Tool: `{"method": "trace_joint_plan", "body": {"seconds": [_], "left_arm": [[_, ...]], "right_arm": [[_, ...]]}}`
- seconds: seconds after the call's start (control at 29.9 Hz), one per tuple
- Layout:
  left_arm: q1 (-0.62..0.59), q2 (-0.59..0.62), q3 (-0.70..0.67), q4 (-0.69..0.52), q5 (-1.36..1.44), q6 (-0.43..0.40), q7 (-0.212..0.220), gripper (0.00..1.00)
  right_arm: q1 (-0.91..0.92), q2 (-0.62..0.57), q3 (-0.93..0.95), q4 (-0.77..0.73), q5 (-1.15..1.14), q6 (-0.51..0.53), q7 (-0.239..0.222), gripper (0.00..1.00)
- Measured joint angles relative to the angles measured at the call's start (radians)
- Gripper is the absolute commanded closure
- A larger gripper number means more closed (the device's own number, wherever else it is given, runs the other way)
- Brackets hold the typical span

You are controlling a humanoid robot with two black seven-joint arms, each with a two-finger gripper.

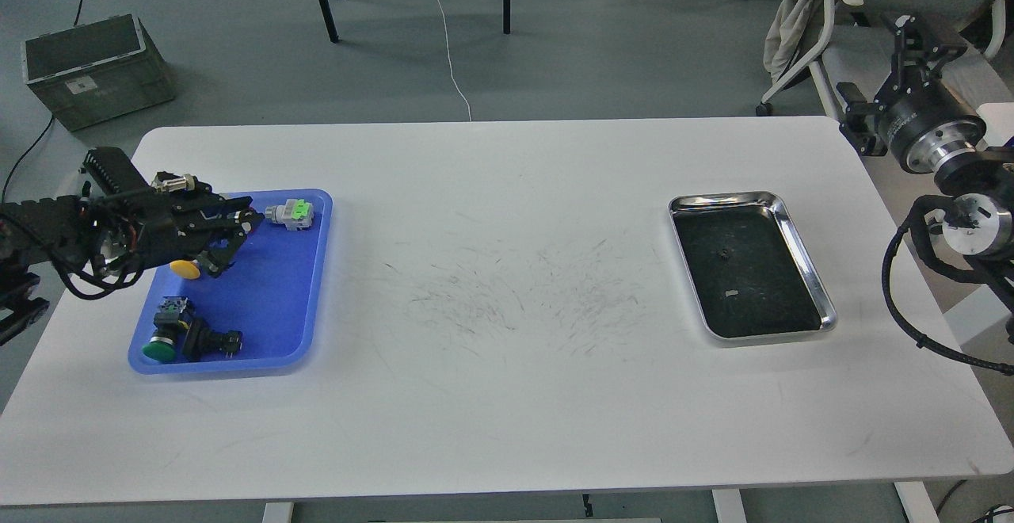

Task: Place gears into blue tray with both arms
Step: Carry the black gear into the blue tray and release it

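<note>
The blue tray [273, 293] lies at the table's left end with several coloured-cap push-button switches in it. My left gripper [235, 244] hovers over the tray's far left part, just above a yellow-capped switch [185, 268]. Its fingers are spread and I see nothing between them. A tiny dark speck, likely a gear [722, 253], lies on the dark inside of the steel tray [794, 226] at the right. I can make out no gears in the blue tray. My right gripper [919, 32] is raised beyond the table's far right corner, wide open and empty.
A grey-and-green switch [291, 212] sits at the blue tray's far edge, and a green-capped switch [161, 347] and a black one [212, 341] at its near edge. A small pale fleck [735, 293] lies in the steel tray. The white table [507, 396] is scuffed at its middle.
</note>
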Motion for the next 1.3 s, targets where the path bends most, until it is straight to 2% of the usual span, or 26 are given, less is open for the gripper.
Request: {"method": "trace_joint_plan", "body": {"seconds": [0.3, 0.53, 0.7, 0.87, 0.94, 1.0, 1.3], "left_arm": [[0.027, -0.077, -0.002, 0.087, 0.0, 0.006, 0.0, 0.91], [0.029, -0.108, 0.006, 0.102, 0.0, 0.006, 0.0, 0.89], [0.031, -0.125, 0.006, 0.113, -0.001, 0.006, 0.0, 0.81], [0.031, -0.144, 0.01, 0.16, -0.031, 0.006, 0.0, 0.79], [0.031, -0.147, 0.011, 0.171, -0.036, 0.008, 0.0, 0.74], [0.032, -0.149, 0.012, 0.175, -0.038, 0.014, 0.0, 0.64], [0.032, -0.147, 0.044, 0.181, -0.11, 0.02, 0.0, 0.57]], "right_arm": [[-0.002, -0.02, -0.002, 0.023, -0.001, -0.001, 0.0, 0.04], [-0.003, -0.027, -0.002, 0.026, -0.002, -0.002, 0.0, 0.04], [-0.004, -0.028, -0.002, 0.025, -0.002, -0.002, 0.0, 0.04], [-0.004, -0.027, -0.002, 0.025, -0.002, -0.002, 0.0, 0.04], [-0.004, -0.027, -0.002, 0.025, -0.002, -0.002, 0.0, 0.04], [-0.004, -0.027, -0.002, 0.025, -0.002, -0.002, 0.0, 0.04], [-0.004, -0.027, -0.002, 0.025, -0.003, -0.001, 0.0, 0.04]]}}
